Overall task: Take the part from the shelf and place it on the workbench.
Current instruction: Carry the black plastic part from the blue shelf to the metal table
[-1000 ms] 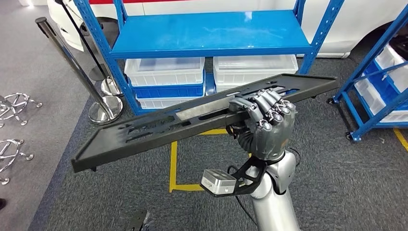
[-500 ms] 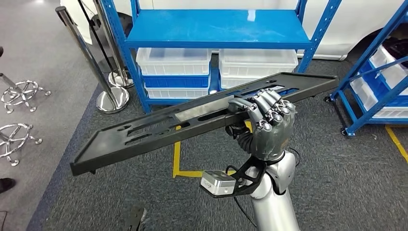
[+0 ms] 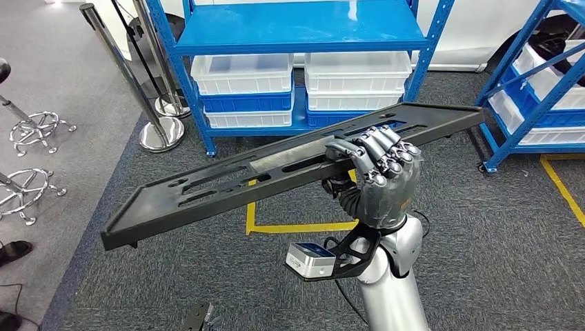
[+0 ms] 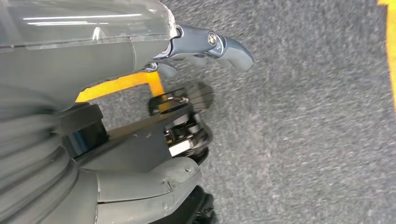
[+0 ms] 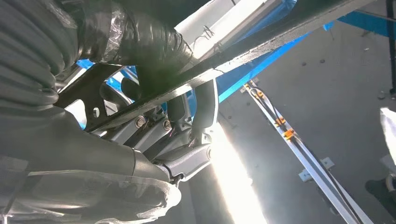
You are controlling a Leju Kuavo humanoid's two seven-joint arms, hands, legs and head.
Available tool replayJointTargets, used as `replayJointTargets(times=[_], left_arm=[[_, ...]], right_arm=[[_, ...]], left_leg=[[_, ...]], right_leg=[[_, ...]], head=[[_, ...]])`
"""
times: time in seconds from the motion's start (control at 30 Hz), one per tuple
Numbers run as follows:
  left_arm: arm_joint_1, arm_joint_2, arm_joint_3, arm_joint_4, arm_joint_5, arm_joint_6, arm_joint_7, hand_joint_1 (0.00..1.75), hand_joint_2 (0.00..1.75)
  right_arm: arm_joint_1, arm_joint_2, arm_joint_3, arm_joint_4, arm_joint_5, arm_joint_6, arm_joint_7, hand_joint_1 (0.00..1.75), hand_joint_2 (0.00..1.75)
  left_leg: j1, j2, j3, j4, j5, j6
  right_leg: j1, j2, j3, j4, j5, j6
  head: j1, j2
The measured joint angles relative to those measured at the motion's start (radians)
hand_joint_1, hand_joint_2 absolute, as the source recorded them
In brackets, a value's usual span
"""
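The part (image 3: 207, 189) is a long black flat panel with slots and a raised rim. It is held in the air in front of me, tilted, its low end to my left. My right hand (image 3: 379, 172) grips its near edge right of the middle, fingers curled over the top. In the right wrist view the part's edge (image 5: 261, 44) crosses above my right hand (image 5: 187, 140) from below. The blue shelf (image 3: 290, 27) stands beyond the part, its upper board bare. My left hand (image 4: 84, 56) hangs over grey carpet, fingers (image 4: 219, 44) apart, holding nothing.
White bins (image 3: 241, 72) are stacked on the shelf's low level. A steel stanchion (image 3: 162, 131) stands left of it, chair bases (image 3: 41, 127) further left. A second blue rack (image 3: 531, 89) is at the right. Yellow tape (image 3: 296, 226) marks the carpet. A person's shoe (image 3: 14, 252) is at the left edge.
The whole scene has shifted, so the camera has moved: the shelf now sits higher in the picture. My right hand and the part keep their place in view.
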Motion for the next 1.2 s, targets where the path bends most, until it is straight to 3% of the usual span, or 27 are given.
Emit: replayJointTargets(times=[0.03,0.07,0.1,0.13,0.2,0.27,0.33,0.4,0.57,0.63,0.7,0.77,0.83,0.87,1.0,1.07,1.13,1.17,1.2], left_arm=[[0.000,0.000,0.000,0.000,0.001,-0.001,-0.001,0.00,1.75],[0.000,0.000,0.000,0.000,0.002,-0.002,-0.002,0.00,1.75],[0.001,0.000,0.000,0.000,0.003,-0.003,-0.003,0.00,1.75],[0.002,0.000,0.000,0.000,0.004,-0.004,-0.004,0.00,1.75],[0.003,0.000,0.000,0.000,0.004,-0.006,-0.007,0.00,1.75],[0.001,0.000,0.000,0.000,0.004,-0.008,-0.011,0.00,1.75],[-0.002,0.000,0.000,0.000,0.005,-0.010,-0.015,0.00,1.75],[-0.002,0.000,0.000,0.000,0.005,-0.012,-0.017,0.00,1.75],[-0.001,0.000,0.000,0.000,0.005,-0.012,-0.017,0.00,1.75],[0.000,-0.001,0.000,0.000,0.006,-0.013,-0.017,0.00,1.75],[0.001,-0.003,0.000,0.000,0.007,-0.014,-0.018,0.00,1.75],[0.004,-0.005,0.000,0.000,0.008,-0.015,-0.019,0.00,1.75],[0.006,-0.007,0.000,0.000,0.009,-0.015,-0.018,0.00,1.75],[0.006,-0.007,0.000,0.000,0.010,-0.014,-0.017,0.00,1.75],[0.006,-0.008,0.000,0.000,0.011,-0.012,-0.009,0.00,1.75],[0.005,-0.009,0.000,0.000,0.011,-0.012,-0.005,0.00,1.75],[0.006,-0.010,0.000,0.000,0.013,-0.011,-0.004,0.00,1.75],[0.007,-0.010,0.000,0.000,0.014,-0.011,-0.003,0.00,1.75],[0.008,-0.010,0.000,0.000,0.014,-0.010,-0.002,0.00,1.75]], right_arm=[[0.000,0.000,0.000,0.001,0.002,0.000,0.000,1.71,1.75],[0.000,0.000,0.000,0.002,0.003,0.000,0.000,1.71,1.75],[0.000,0.000,0.000,0.003,0.004,0.000,0.000,1.71,1.75],[0.000,0.000,0.000,0.004,0.005,0.000,0.000,1.71,1.75],[0.000,0.000,0.000,0.006,0.007,0.000,0.000,1.71,1.75],[-0.001,0.001,0.000,0.006,0.011,0.000,0.002,1.71,1.75],[-0.002,0.001,0.000,0.007,0.012,0.000,0.003,1.71,1.75],[-0.002,0.002,0.000,0.009,0.012,0.000,0.004,1.71,1.75],[-0.002,0.002,0.000,0.009,0.012,0.000,0.004,1.71,1.75],[-0.003,0.001,0.001,0.010,0.016,0.000,0.005,1.71,1.75],[-0.003,0.001,0.001,0.012,0.021,0.000,0.008,1.71,1.75],[-0.003,0.000,0.001,0.017,0.022,0.000,0.009,1.71,1.75],[-0.004,-0.001,0.001,0.020,0.023,0.000,0.009,1.71,1.75],[-0.004,-0.001,0.001,0.021,0.023,0.000,0.010,1.71,1.75],[-0.005,0.001,0.002,0.022,0.027,0.000,0.016,1.71,1.75],[-0.006,0.002,0.003,0.022,0.028,0.000,0.018,1.71,1.75],[-0.007,0.002,0.005,0.024,0.028,0.000,0.018,1.71,1.75],[-0.007,0.002,0.005,0.026,0.028,0.000,0.019,1.71,1.75],[-0.007,0.002,0.005,0.028,0.028,0.000,0.019,1.71,1.75]], left_leg=[[0.002,0.000,-0.015,0.065,-0.047,-0.004],[0.003,0.000,-0.025,0.125,-0.071,-0.007],[0.003,0.000,-0.024,0.165,-0.072,-0.008],[0.003,0.000,-0.009,0.175,-0.053,-0.007],[0.003,-0.001,0.075,0.091,-0.007,-0.001],[-0.001,-0.002,0.183,-0.053,-0.018,0.008],[-0.008,-0.003,0.228,-0.128,-0.045,0.019],[-0.011,-0.003,0.225,-0.134,-0.047,0.026],[-0.012,-0.003,0.225,-0.135,-0.047,0.028],[-0.007,-0.001,0.229,-0.146,-0.034,0.040],[-0.005,0.002,0.221,-0.157,-0.012,0.057],[-0.007,0.003,0.195,-0.141,-0.001,0.060],[-0.011,0.003,0.174,-0.119,-0.002,0.051],[-0.013,0.002,0.169,-0.113,-0.002,0.046],[-0.011,0.002,0.156,-0.097,-0.010,0.026],[-0.007,-0.001,0.130,-0.031,-0.061,0.015],[-0.002,-0.001,0.081,0.092,-0.129,0.005],[0.000,-0.001,0.063,0.140,-0.147,0.002],[0.002,-0.001,0.059,0.157,-0.147,0.001]], right_leg=[[0.000,0.000,-0.016,0.000,0.012,-0.001],[0.001,0.001,-0.032,0.001,0.024,0.000],[0.001,0.000,-0.048,0.002,0.035,0.001],[0.001,0.000,-0.063,0.003,0.046,0.002],[0.001,0.001,-0.087,0.005,0.066,0.006],[0.002,0.001,-0.097,0.006,0.079,0.015],[0.001,-0.001,-0.099,0.004,0.090,0.026],[-0.001,-0.002,-0.098,0.001,0.097,0.034],[-0.001,-0.002,-0.098,0.000,0.098,0.035],[-0.001,-0.002,-0.101,0.005,0.096,0.041],[-0.002,0.002,-0.145,0.106,0.029,0.049],[-0.002,0.004,-0.134,0.148,-0.002,0.049],[-0.001,0.003,-0.066,0.058,0.028,0.042],[0.001,0.003,-0.052,0.030,0.030,0.037],[0.003,0.005,-0.056,0.016,0.038,0.017],[-0.001,0.003,-0.059,0.011,0.046,0.007],[0.000,0.002,-0.067,0.011,0.052,0.003],[0.000,0.002,-0.072,0.012,0.055,0.003],[0.000,0.003,-0.077,0.012,0.059,0.003]], head=[[0.000,0.000],[0.000,0.000],[0.000,0.000],[0.000,0.000],[0.000,0.000],[0.000,0.000],[0.000,0.000],[0.000,0.000],[0.000,0.000],[0.000,0.000],[0.000,0.000],[0.000,0.000],[0.000,0.000],[0.000,0.000],[0.000,0.000],[0.000,0.000],[0.000,0.000],[0.000,0.000],[0.000,0.000]])
